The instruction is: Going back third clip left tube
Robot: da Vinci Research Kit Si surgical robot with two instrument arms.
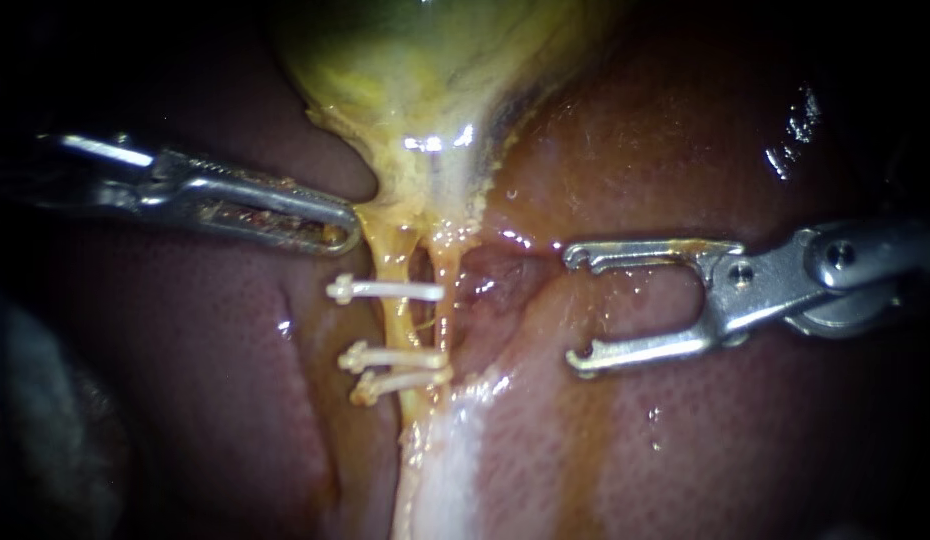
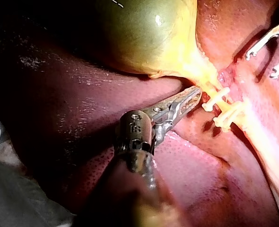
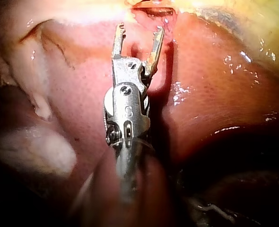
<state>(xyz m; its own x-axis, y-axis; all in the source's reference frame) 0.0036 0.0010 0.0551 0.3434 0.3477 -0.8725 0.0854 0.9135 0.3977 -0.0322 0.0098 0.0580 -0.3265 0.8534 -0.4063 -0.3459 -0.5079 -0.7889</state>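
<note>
Left tube under gallbladder, three clips across it | right instrument jaws wide, empty, just beside tubes | left instrument jaws together at gallbladder neck, seemingly pinching the yellow tissue | advice: back right instrument straight out, clear of clips

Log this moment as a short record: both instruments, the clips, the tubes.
left instrument: tip at the yellow tissue just under the gallbladder, above the clips
right instrument: jaws open, holding nothing, over the liver, apart from the tubes and clips
clips: three white ones; top clip stands apart, middle clip and bottom clip lie close together
left tube: crossed by all three clips
right tube: runs beside the left tube; the clips' ends reach it, but whether they enclose it cannot be told
</note>
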